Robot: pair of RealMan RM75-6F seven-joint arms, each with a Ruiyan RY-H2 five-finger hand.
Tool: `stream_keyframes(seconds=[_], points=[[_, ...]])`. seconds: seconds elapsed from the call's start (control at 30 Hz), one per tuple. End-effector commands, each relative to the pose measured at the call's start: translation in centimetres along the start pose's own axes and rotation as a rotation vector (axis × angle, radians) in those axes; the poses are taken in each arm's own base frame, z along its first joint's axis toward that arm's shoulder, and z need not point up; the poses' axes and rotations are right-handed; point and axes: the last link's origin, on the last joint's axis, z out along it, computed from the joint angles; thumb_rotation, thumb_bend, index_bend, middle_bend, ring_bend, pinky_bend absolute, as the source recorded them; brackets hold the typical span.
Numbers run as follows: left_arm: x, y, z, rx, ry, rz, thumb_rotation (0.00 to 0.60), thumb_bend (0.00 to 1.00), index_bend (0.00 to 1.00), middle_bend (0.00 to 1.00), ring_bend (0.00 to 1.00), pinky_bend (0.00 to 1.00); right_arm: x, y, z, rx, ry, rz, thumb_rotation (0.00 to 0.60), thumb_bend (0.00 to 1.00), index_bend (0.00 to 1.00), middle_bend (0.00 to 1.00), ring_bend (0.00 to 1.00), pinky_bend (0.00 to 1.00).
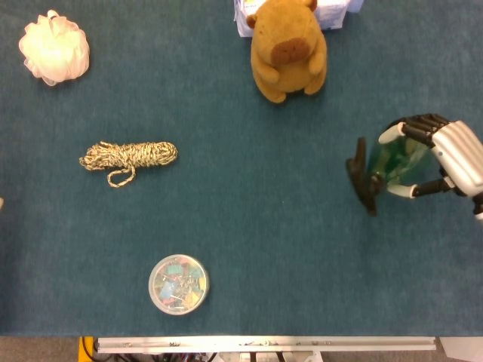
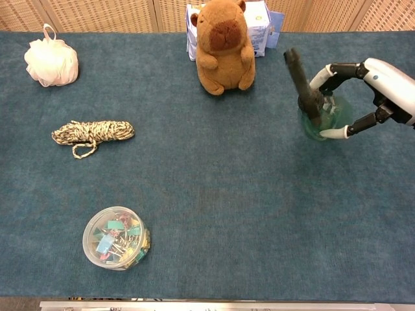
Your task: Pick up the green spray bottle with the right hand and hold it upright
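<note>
Green spray bottle (image 2: 327,116) upright, black nozzle up, off table.

Silver-white ribbed robot hand (image 1: 441,157), black finger segments, white fingertips (image 2: 322,133), dark wrist

Well left of the fingers (image 2: 337,132), a brown plush capybara (image 2: 224,46) sits at the table's (image 2: 214,214) far edge against a white box (image 2: 259,19). Farther left: rope bundle (image 2: 91,134), white loofah (image 2: 50,61), tub of clips (image 2: 116,238).
</note>
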Motion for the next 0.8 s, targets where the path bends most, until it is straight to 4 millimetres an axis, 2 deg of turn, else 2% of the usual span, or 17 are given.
stream_keyframes(seconds=[0.03, 0.27, 0.5, 0.8], points=[[0.0, 0.0, 0.0, 0.0, -0.001, 0.001, 0.6, 0.04, 0.56, 0.47, 0.24, 0.29, -0.5, -1.0, -0.1, 0.01, 0.073, 0.246, 0.6, 0.0, 0.46, 0.52, 0.43, 0.42], [0.0, -0.1, 0.0, 0.003, -0.007, 0.003, 0.6, 0.04, 0.56, 0.47, 0.24, 0.29, -1.3, -1.2, -0.5, -0.006, 0.12, 0.496, 0.6, 0.0, 0.46, 0.51, 0.43, 0.42], [0.0, -0.1, 0.0, 0.005, -0.008, 0.002, 0.6, 0.04, 0.56, 0.47, 0.24, 0.29, -2.5, 0.2, -0.9, -0.089, 0.191, 0.691, 0.6, 0.0, 0.46, 0.51, 0.43, 0.42], [-0.1, -0.2, 0.1, 0.009, -0.016, 0.004, 0.6, 0.04, 0.56, 0.47, 0.24, 0.29, -3.9, 1.8, -1.1, -0.161, 0.209, 0.738, 0.6, 0.0, 0.46, 0.5, 0.42, 0.42]])
